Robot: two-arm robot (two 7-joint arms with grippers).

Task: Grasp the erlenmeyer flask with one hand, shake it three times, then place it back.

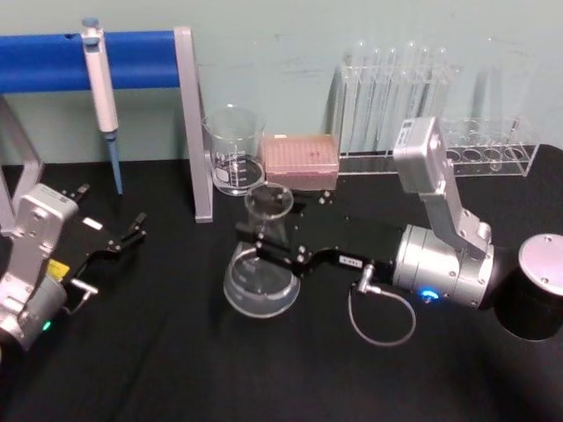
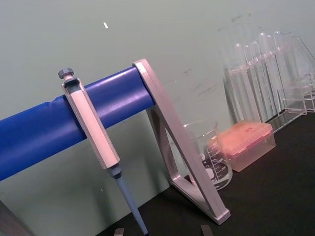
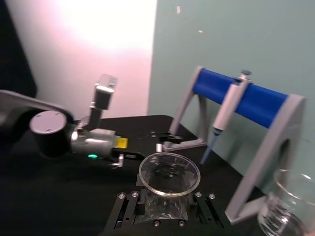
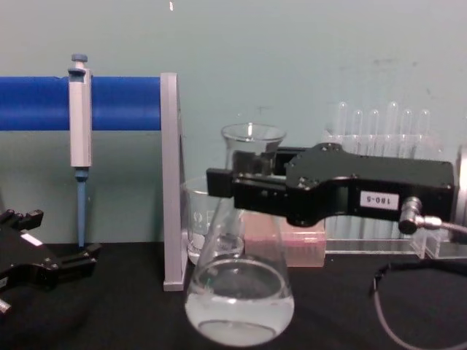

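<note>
Right pincer [image 4: 244, 188] hides part of the erlenmeyer flask [image 4: 239, 295].

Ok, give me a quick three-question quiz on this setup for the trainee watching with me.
1. Multiple choice: where do the right gripper's jaws close on the erlenmeyer flask?
A) the wide base
B) the narrow neck
C) inside the rim

2. True or false: the left gripper sits open over the left of the black table, holding nothing.

3. Short answer: which piece of glassware stands behind the flask, beside the pink tip box?

Key
1. B
2. True
3. The glass beaker
</note>
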